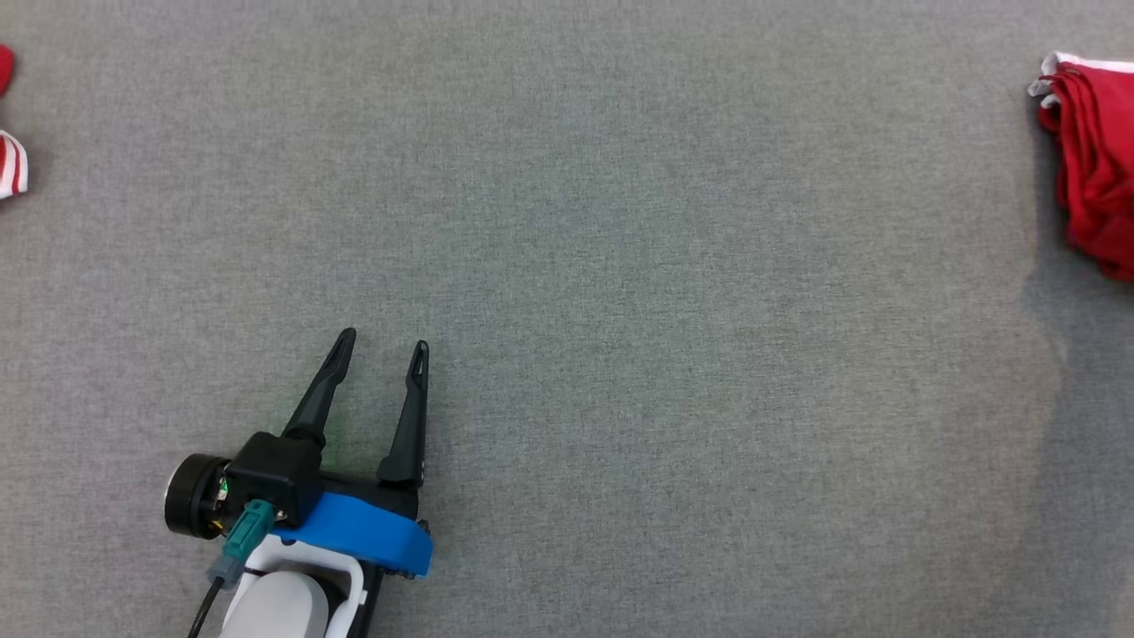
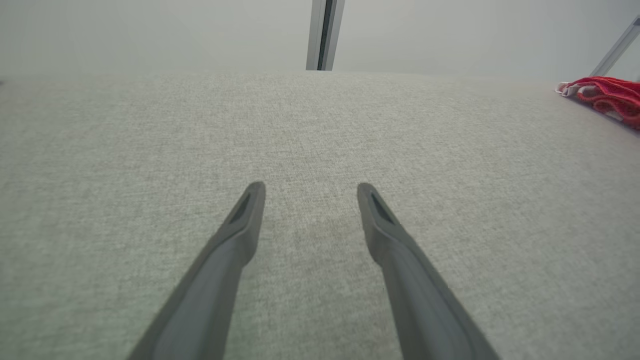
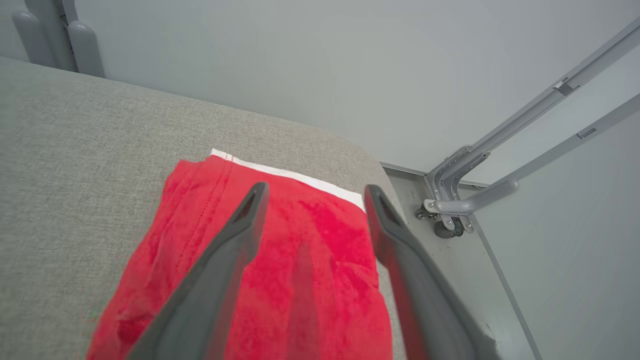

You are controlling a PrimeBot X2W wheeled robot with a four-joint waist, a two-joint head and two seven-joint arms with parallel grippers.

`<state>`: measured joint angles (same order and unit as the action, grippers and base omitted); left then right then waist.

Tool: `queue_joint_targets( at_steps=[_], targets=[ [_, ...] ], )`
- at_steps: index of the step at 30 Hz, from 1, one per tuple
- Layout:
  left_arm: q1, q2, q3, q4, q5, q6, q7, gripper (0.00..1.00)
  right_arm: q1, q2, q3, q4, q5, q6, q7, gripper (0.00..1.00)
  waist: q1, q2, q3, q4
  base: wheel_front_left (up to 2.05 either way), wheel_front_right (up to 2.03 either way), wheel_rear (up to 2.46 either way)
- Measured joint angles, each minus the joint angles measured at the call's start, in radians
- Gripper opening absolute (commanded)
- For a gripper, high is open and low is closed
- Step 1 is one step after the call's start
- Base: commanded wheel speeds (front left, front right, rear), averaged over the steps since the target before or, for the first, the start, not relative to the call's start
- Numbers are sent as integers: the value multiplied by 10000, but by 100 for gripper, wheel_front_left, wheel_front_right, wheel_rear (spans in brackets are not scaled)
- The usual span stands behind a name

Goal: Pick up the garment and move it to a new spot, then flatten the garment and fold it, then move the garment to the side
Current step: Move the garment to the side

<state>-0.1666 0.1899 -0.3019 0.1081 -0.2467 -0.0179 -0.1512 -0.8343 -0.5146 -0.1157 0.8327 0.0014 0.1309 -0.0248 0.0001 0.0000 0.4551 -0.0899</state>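
garment (image 1: pixel 1094 159): red, folded into a thick stack of layers, white trim at one corner, top face creased; lies at the far right edge of the grey cloth table (image 1: pixel 620 266); the right wrist view puts it by a table corner, white hem strip along its far edge; right gripper (image 3: pixel 315 187): fingers spread wide over the garment's middle, nothing pinched between them; can't tell if the tips touch the cloth; left gripper (image 1: pixel 384 341): also spread wide, empty, over bare table at lower left, well apart from the garment; cut off: garment's right part runs out of the head view, its near end runs off the bottom of the right wrist view, and the fingers cover strips of it; at the head view's left edge a red-and-white striped cloth (image 1: pixel 11 164) and a red scrap (image 1: pixel 3 66), both mostly cut off, can't say what they are
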Motion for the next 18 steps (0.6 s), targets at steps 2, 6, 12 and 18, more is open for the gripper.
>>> queue_joint_targets(
  at_steps=[2, 6, 12, 18],
  targets=[
    [2, -8, 4, 69, -75, 4, -27, 100, -7, 163, 161, 138, -6, 0, -249, 100, 0, 0, -116, -23, 0, 0, 0],
    [8, -31, 92, 259, -268, 15, -169, 100, -35, 520, 608, 249, 155, 0, -704, 100, 0, 0, -458, -43, 0, 0, 0],
    [4, -44, 462, 784, -598, 132, -376, 100, 25, 1166, 1498, 267, 499, 0, -1271, 100, -3, 0, -1272, 25, 0, 0, 0],
    [15, 13, 1020, 1557, -1014, 293, -646, 100, 526, 2096, 2199, 211, 840, -2, -1620, 100, -3, 0, -2269, 179, 0, 0, 0]
  ],
)
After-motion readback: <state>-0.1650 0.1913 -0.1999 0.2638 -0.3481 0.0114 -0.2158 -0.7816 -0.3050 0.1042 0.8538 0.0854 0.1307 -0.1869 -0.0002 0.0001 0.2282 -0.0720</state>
